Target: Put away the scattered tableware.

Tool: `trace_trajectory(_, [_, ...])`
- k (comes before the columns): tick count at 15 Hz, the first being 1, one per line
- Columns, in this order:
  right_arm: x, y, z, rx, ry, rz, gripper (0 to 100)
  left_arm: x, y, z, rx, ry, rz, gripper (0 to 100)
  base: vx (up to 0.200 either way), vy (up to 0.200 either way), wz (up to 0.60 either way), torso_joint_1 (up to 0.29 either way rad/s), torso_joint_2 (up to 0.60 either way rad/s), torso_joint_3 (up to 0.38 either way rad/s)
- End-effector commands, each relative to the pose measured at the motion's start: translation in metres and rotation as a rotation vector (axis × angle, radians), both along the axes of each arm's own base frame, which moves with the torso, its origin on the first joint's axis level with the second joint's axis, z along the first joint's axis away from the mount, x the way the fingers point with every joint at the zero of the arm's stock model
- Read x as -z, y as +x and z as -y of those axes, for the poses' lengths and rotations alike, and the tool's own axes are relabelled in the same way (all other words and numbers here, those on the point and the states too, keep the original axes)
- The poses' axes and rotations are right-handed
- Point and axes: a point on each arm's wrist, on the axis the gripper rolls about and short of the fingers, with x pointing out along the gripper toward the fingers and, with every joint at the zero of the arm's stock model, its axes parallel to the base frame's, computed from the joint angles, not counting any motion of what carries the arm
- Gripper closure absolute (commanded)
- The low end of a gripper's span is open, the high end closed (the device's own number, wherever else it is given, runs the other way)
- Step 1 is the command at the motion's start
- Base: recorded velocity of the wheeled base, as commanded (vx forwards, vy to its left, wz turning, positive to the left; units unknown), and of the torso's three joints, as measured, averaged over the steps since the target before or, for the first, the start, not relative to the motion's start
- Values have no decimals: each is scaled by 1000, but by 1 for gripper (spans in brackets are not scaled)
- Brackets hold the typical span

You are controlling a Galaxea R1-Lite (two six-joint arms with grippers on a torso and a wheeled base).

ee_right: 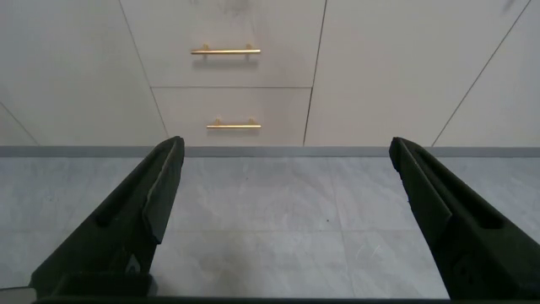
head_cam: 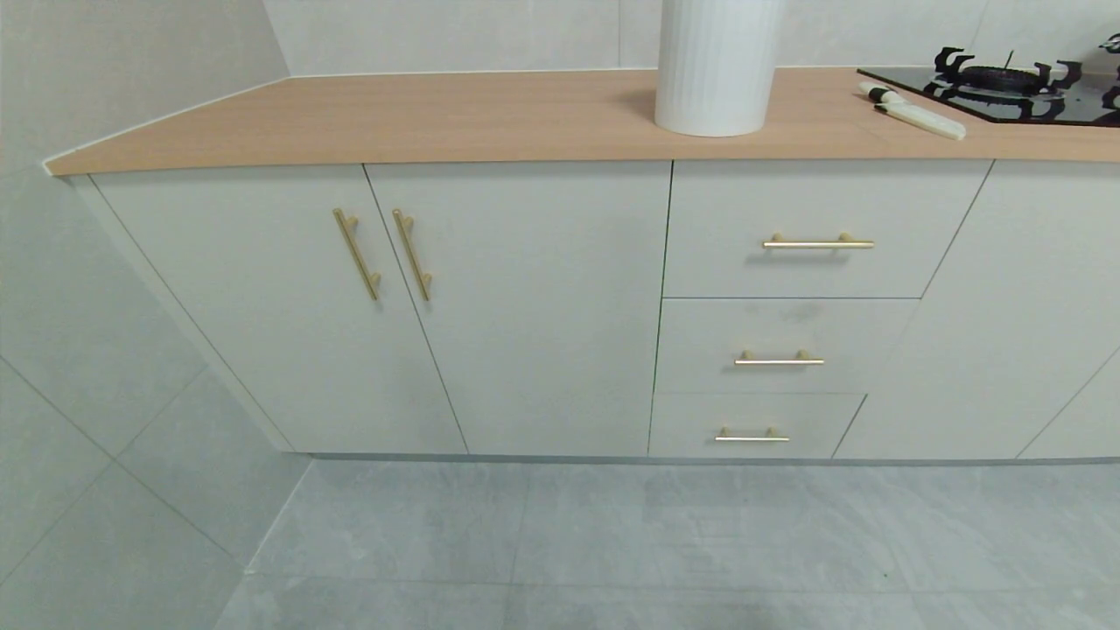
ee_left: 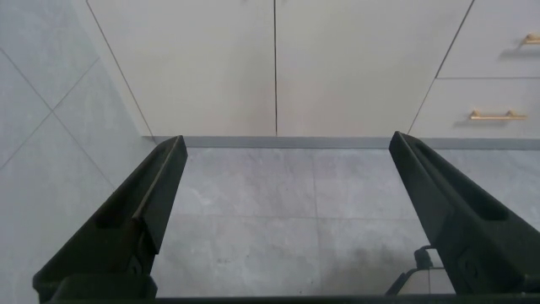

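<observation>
Pale cabinets (head_cam: 525, 306), wooden countertop (head_cam: 437, 114), grey floor (head_cam: 612, 542)

Worktop (head_cam: 437, 114) w/ free room left of white canister (head_cam: 716, 70); utensil (head_cam: 914, 112) & hob (head_cam: 1006, 92) crowd rt end.

Counts: 1 worktop (head_cam: 437, 114), 1 white ribbed canister (head_cam: 716, 70), 1 white utensil (head_cam: 914, 111), 1 hob (head_cam: 1024, 107). 2 cupboard doors (head_cam: 262, 315), 3 drawers (head_cam: 814, 201), 5 gold bar handles (head_cam: 818, 244). 2 claws: left claw (ee_left: 287, 142), right claw (ee_right: 287, 143).
</observation>
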Motion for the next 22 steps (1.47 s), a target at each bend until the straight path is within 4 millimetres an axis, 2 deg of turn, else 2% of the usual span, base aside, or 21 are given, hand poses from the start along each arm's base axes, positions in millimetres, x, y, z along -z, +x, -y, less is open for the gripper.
trace_trajectory(1, [0, 0, 0, 0, 0, -6, 0, 0, 0, 0, -1, -2, -2, 0, 200, 0, 0, -2, 2, 2])
trace_trajectory(17, [0, 0, 0, -3, 0, -6, 0, 0, 0, 0, -1, -5, -2, 0, 200, 0, 0, 3, 1, 4])
trace_trajectory(22, [0, 0, 0, -3, 0, -6, 0, 0, 0, 0, -1, -5, -2, 0, 0, 0, 0, 0, 0, 0])
